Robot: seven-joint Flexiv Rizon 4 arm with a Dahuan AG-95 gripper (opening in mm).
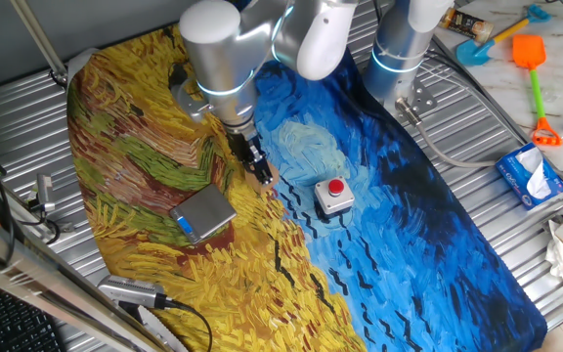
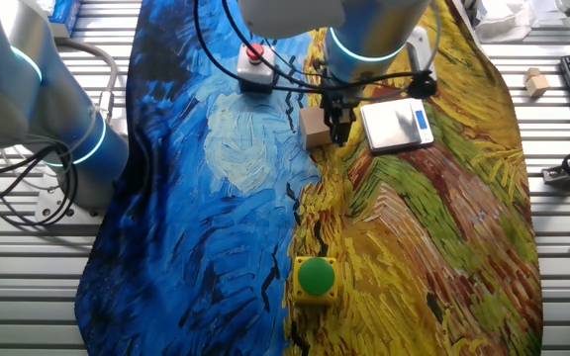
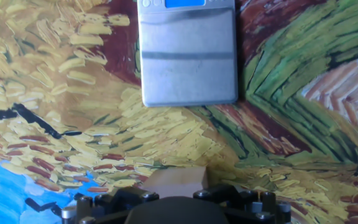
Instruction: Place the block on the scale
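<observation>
The block (image 2: 313, 127) is a small tan wooden cube that appears to rest on the painted cloth, just left of the scale. It also shows at the bottom middle of the hand view (image 3: 174, 179), partly under the hand. The scale (image 2: 396, 126) is a flat grey metal square with a blue strip; it lies ahead in the hand view (image 3: 188, 56) and lower left of the hand in one fixed view (image 1: 203, 213). My gripper (image 2: 338, 129) is above the block, its fingers (image 1: 260, 168) open. The fingers do not clamp the block.
A grey box with a red button (image 1: 333, 195) stands close to the left of the gripper. A yellow box with a green button (image 2: 315, 278) sits farther off on the cloth. A second robot arm base (image 2: 77, 138) stands at the cloth's edge.
</observation>
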